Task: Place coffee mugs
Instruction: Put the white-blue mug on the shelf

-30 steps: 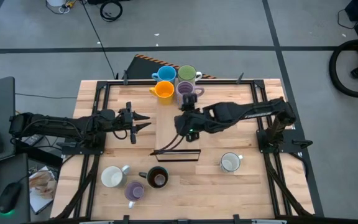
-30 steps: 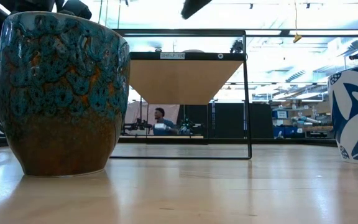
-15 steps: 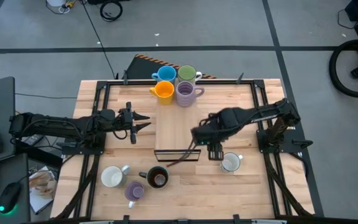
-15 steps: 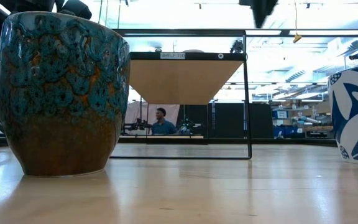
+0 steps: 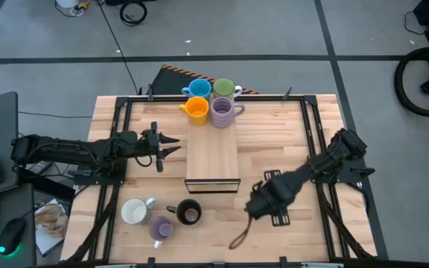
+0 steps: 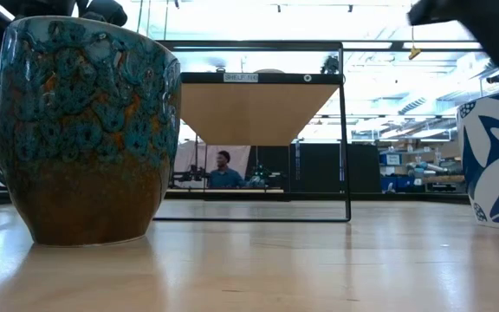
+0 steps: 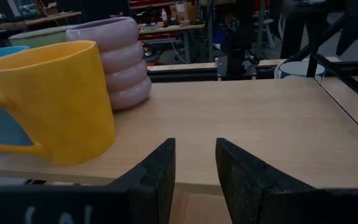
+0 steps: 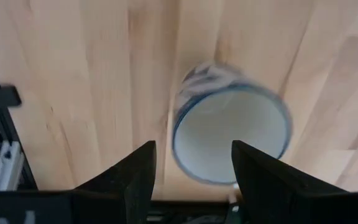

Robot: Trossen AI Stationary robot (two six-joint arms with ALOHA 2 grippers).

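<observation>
Mugs are split: 4 on the shelf, 4 on the desk. Right gripper, fingers wide, hovers above a white mug, probably to grasp it; left gripper waits, narrowly open.

The high view looks straight down on the whole table. The low view sits at tabletop height, very near the dark mug, facing the shelf; both views share it. The left wrist view faces the orange mug; the right wrist view looks down on a white mug.
</observation>
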